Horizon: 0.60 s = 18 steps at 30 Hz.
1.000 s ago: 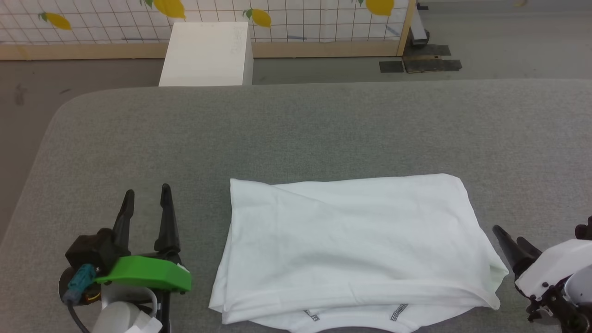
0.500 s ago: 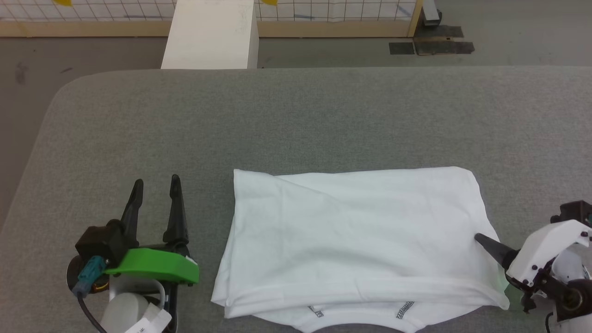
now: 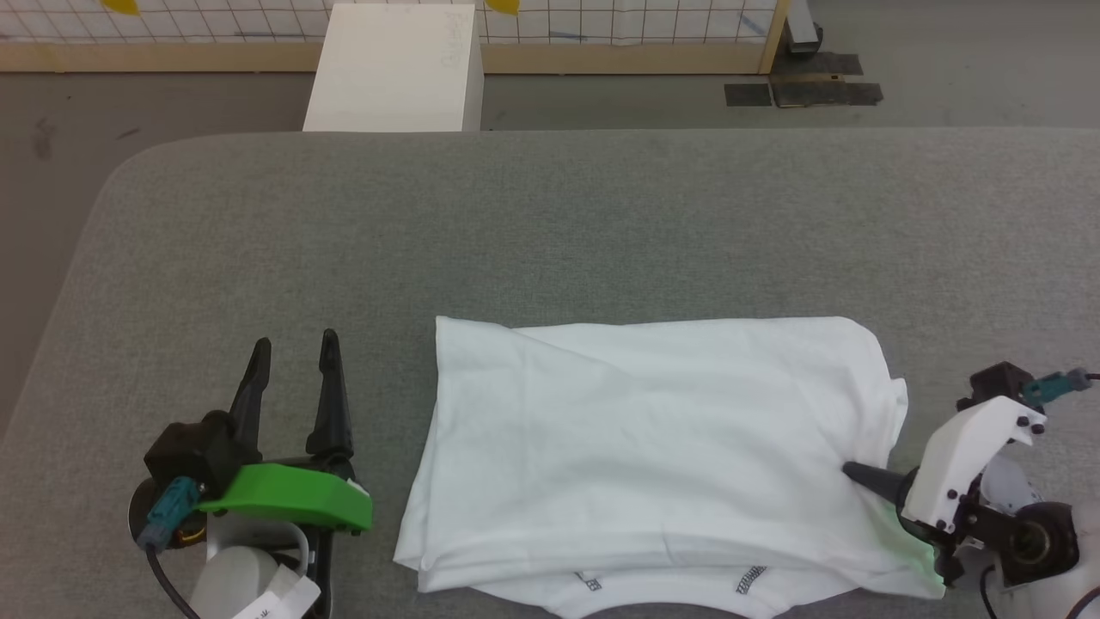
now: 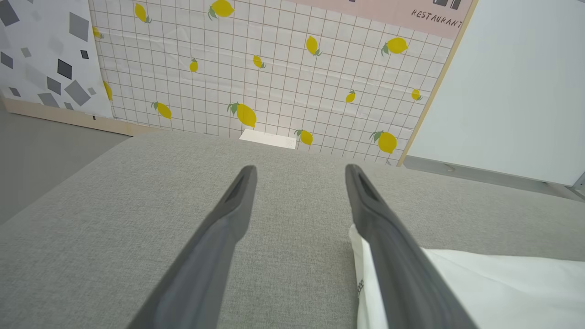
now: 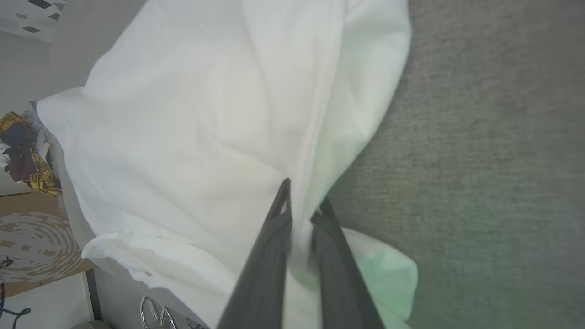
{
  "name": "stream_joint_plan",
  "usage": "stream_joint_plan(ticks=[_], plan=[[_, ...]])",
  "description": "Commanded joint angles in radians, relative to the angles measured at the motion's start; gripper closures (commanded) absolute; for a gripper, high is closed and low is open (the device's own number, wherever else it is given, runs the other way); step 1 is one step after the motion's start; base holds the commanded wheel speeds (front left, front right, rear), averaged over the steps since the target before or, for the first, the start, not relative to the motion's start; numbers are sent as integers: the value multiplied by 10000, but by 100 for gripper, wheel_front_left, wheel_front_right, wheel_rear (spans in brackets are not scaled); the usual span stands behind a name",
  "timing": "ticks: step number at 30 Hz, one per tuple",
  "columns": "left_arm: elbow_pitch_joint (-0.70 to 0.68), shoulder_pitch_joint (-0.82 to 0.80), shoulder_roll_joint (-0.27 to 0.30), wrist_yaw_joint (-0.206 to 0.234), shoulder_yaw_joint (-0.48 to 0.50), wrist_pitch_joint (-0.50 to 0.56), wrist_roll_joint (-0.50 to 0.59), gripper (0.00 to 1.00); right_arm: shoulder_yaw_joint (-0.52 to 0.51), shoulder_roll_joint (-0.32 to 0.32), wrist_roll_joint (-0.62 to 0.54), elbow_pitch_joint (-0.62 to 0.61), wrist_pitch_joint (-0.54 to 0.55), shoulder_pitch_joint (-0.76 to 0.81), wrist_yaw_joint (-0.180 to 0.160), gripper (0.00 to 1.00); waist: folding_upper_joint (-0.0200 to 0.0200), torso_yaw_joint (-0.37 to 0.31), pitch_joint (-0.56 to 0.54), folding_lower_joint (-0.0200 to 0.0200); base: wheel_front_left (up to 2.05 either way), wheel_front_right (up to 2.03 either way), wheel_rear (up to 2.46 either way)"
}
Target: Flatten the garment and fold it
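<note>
Garment [image 3: 653, 447] (folded, white) pinched by right hand [image 3: 851, 471].

The garment [image 3: 653, 430] is plain white, with dark grey zigzag stitching [image 3: 751, 580] and a faint green tint at one corner. The tabletop [image 3: 550, 223] is mottled grey. The left gripper [image 3: 294, 340] has dark grey fingers and a bright green cover [image 3: 288, 507]. The right gripper [image 3: 855, 473] has dark fingers and a white housing [image 3: 962, 464]. The wall [image 4: 274, 77] is white with a thin grid and yellow lemons [image 4: 247, 114].
</note>
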Motion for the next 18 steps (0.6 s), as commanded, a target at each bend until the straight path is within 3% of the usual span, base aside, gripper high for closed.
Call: stream_joint_plan(ticks=[1, 12, 18], plan=[[23, -103, -57, -94, 39, -45, 141, 0, -19, -93, -120, -105, -188, 167, -15, 100, 0, -32, -23, 0, 0, 0, 0], [-1, -70, -78, -161, 131, -45, 158, 0, -1024, -943, -1942, -697, -1539, 517, -15, 100, 0, -166, -83, 0, 0, 0, 0], [-12, -55, -82, -182, 141, -45, 203, 0, -1494, -1067, -3135, -1013, -1942, 700, -15, 100, 0, -212, -84, 0, 0, 0, 0]])
